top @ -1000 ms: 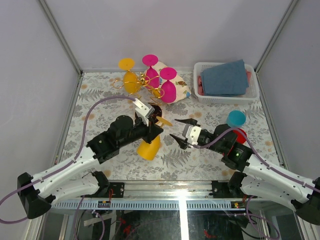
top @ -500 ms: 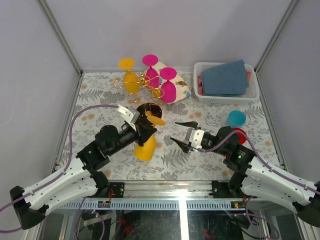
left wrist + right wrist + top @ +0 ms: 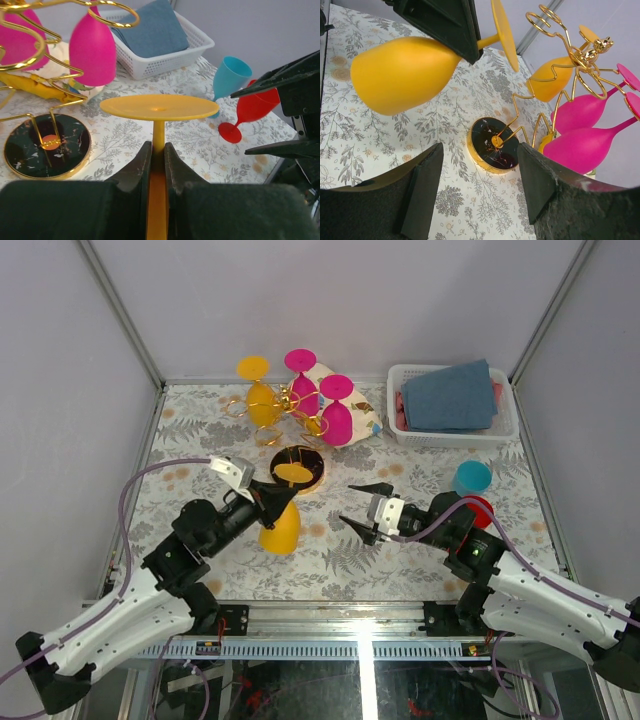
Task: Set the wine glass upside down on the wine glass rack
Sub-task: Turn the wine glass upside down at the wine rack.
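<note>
My left gripper point(image 3: 277, 496) is shut on the stem of a yellow wine glass point(image 3: 281, 528) and holds it bowl down, foot up, just near of the rack's round black base point(image 3: 310, 466). In the left wrist view the fingers point(image 3: 141, 162) clamp the stem under the yellow foot point(image 3: 159, 107). The gold wire rack point(image 3: 290, 403) carries two pink glasses point(image 3: 337, 420) and another yellow one point(image 3: 263, 403), all upside down. My right gripper point(image 3: 365, 505) is open and empty, right of the held glass. From the right wrist I see the bowl point(image 3: 402, 72) and the rack base point(image 3: 492, 145).
A blue glass point(image 3: 472, 477) and a red glass point(image 3: 481, 508) are at the right, behind my right arm. A white basket point(image 3: 400, 380) with a blue cloth stands at the back right. A patterned wrapper lies behind the rack.
My left arm has drawn back to the left with the yellow glass, which now hangs more upright, foot up. The right gripper has barely moved.
</note>
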